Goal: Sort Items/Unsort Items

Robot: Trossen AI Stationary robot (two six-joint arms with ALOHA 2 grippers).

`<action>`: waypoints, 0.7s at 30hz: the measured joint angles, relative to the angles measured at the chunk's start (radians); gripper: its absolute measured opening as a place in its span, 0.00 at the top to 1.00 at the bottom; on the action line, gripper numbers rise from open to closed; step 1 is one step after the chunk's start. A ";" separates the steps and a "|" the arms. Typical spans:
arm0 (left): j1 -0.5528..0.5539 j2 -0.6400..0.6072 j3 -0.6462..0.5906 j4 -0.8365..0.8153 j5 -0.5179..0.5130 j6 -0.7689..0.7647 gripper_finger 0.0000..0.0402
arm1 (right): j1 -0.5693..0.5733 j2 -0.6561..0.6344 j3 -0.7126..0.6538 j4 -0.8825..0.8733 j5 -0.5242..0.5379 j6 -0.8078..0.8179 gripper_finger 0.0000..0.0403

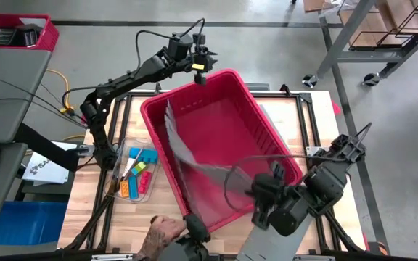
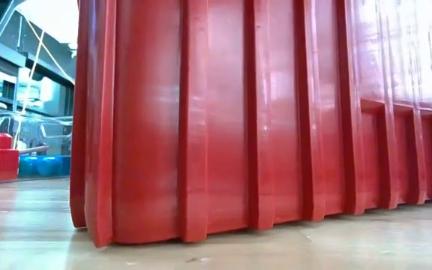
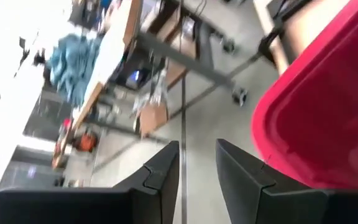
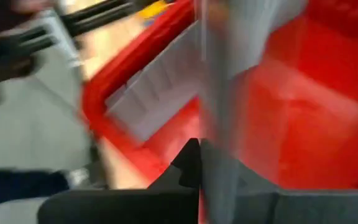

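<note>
High view, red bin (image 1: pixel 216 116) beside items tray (image 1: pixel 133 174), grey sheet (image 1: pixel 187 156) clenched by right end effector (image 1: pixel 261 194), left end effector (image 1: pixel 200 72) released

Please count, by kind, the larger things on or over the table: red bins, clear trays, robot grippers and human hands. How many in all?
Red bin: 1
Clear tray holding small coloured pieces: 1
Grippers: 2 (left gripper, right gripper)
Person's hand: 1
Total: 5
</note>
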 joint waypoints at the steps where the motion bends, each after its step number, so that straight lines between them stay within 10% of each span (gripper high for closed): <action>1: -0.004 0.000 0.000 -0.005 -0.028 -0.014 0.75 | -0.001 0.001 0.000 0.000 0.003 -0.015 1.00; 8: -0.026 -0.091 0.000 -0.087 -0.096 -0.151 0.76 | -0.009 -0.003 0.001 -0.077 0.153 0.144 1.00; 21: 0.171 -0.337 -0.029 -0.272 0.462 -0.699 0.77 | -0.015 -0.020 0.000 -0.079 0.430 0.092 1.00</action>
